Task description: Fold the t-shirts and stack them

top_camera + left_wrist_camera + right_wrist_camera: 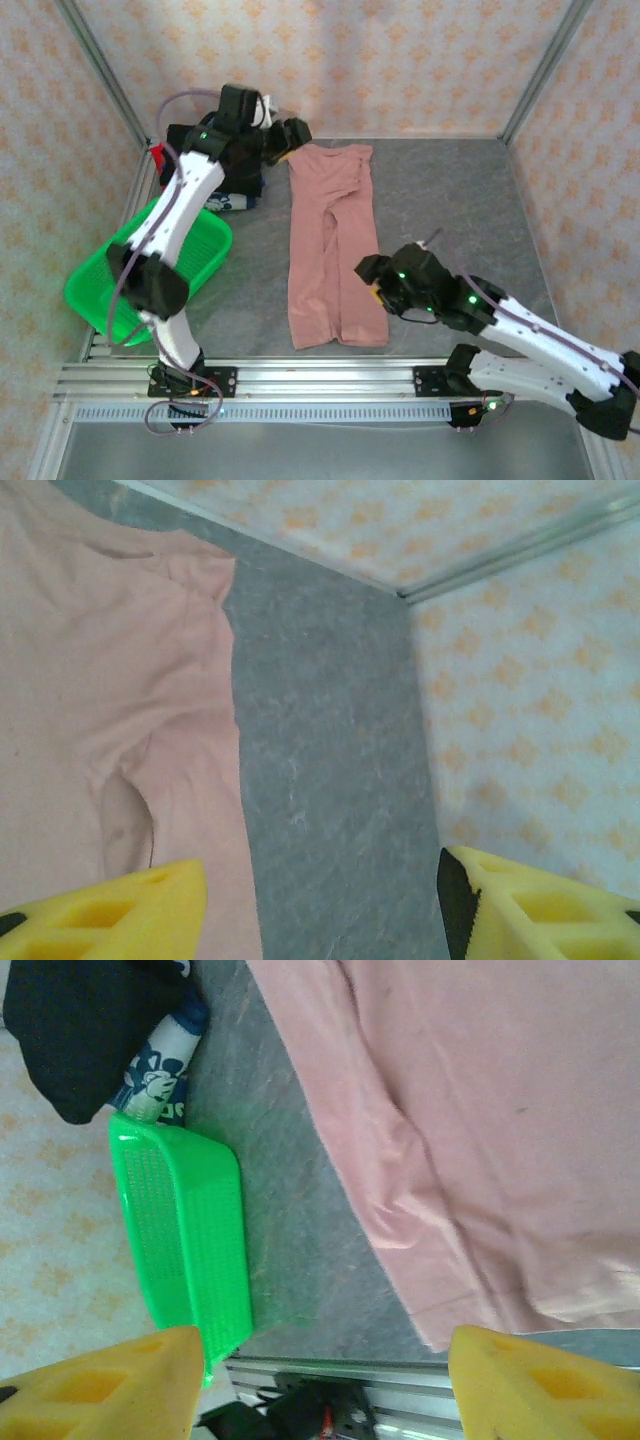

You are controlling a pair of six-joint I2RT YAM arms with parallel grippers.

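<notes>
The pink shirt (335,245) was laid at the middle of the grey surface (450,200) as a long narrow strip, collar end far from the arms. It was judged to be folded in lengthwise but not yet crosswise. At the far left a black shirt (70,1030), a blue-and-white patterned shirt (155,1075) and a red shirt (155,153) were stacked just beyond the green basket (180,1230) and were taken as done. The crosswise folds and the move onto the stack were left. The left jaws, at the collar end, and the right jaws, beside the near hem, were held apart with nothing between them. No brand or lettering could be read; only a cartoon-like white print was made out on the patterned shirt.
</notes>
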